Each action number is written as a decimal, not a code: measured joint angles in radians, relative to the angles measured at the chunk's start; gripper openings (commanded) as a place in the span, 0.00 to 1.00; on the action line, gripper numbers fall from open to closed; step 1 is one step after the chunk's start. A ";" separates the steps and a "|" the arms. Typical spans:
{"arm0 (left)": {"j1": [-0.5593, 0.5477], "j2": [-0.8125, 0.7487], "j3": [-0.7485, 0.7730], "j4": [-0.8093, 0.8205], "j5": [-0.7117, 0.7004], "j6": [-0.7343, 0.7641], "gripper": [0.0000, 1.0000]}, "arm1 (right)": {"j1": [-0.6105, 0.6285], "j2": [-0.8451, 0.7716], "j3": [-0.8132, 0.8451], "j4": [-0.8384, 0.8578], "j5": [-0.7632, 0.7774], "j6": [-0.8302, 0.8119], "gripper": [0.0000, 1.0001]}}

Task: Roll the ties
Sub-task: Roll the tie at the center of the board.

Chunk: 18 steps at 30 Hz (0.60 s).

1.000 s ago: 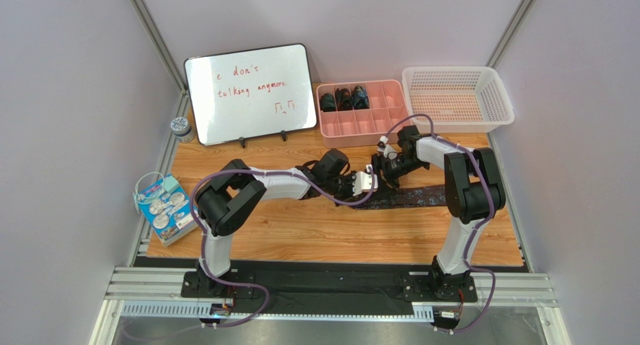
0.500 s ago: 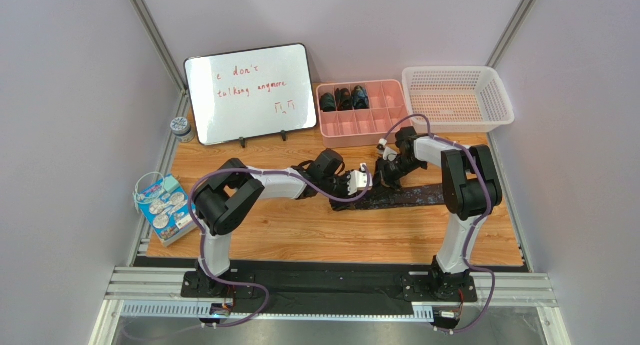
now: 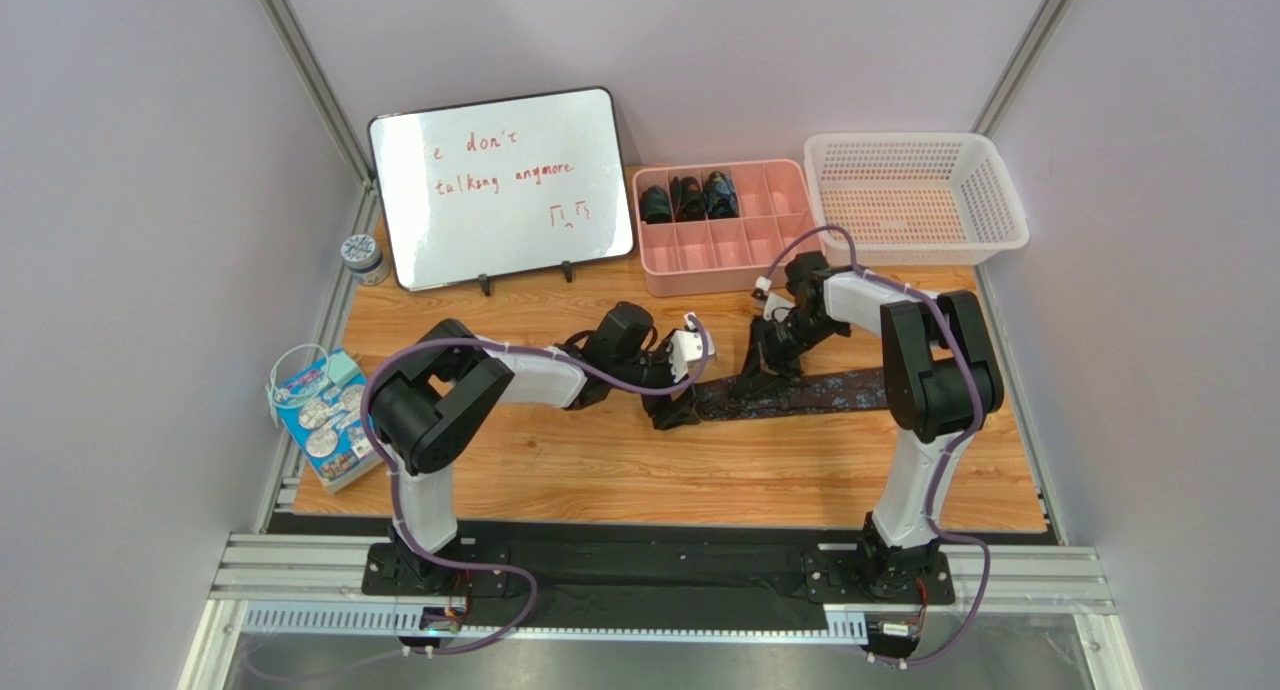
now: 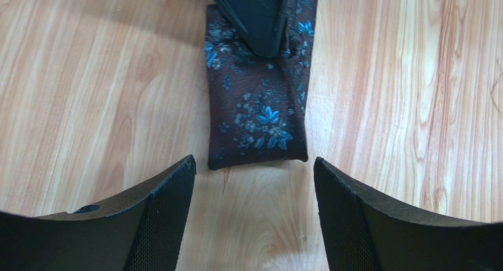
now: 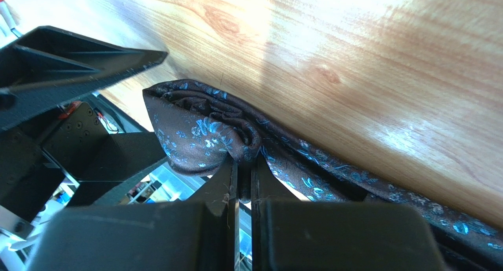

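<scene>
A dark tie (image 3: 812,395) with blue flowers lies flat across the table, running right from its folded end (image 4: 257,124). My right gripper (image 5: 241,165) is shut on that folded end (image 5: 201,129), pinching a small bunch of fabric, and it shows as black fingers (image 4: 260,17) in the left wrist view. My left gripper (image 4: 254,182) stands open just short of the fold, with nothing between its fingers and only bare wood under it. In the top view it (image 3: 679,402) sits left of the tie, and the right gripper (image 3: 762,363) is above the tie's left part. Three rolled ties (image 3: 688,198) sit in the pink tray.
The pink divided tray (image 3: 751,248) stands at the back, a white mesh basket (image 3: 917,195) to its right, a whiteboard (image 3: 504,188) to its left. A small jar (image 3: 361,252) and a blue packet (image 3: 328,413) lie at the left edge.
My left gripper has opened and drawn back to the left off the tie's end. My right gripper has shut on the folded end and lowered slightly.
</scene>
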 measured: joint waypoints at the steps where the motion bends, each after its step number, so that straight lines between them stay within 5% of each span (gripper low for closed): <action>1: 0.002 0.002 -0.017 0.044 0.002 -0.026 0.78 | 0.002 0.000 0.002 -0.001 0.003 0.002 0.00; 8: 0.000 0.071 -0.037 0.263 0.027 -0.135 0.74 | 0.013 0.013 0.011 -0.006 0.003 0.026 0.00; 14: -0.033 0.119 -0.037 0.372 0.022 -0.160 0.38 | 0.013 0.034 0.011 -0.004 -0.043 0.050 0.02; 16: -0.037 0.120 -0.038 0.366 0.019 -0.140 0.27 | 0.011 0.034 0.010 -0.001 -0.050 0.050 0.23; 18: -0.037 0.114 -0.037 0.348 0.016 -0.107 0.20 | 0.004 0.034 0.009 0.005 -0.064 0.051 0.31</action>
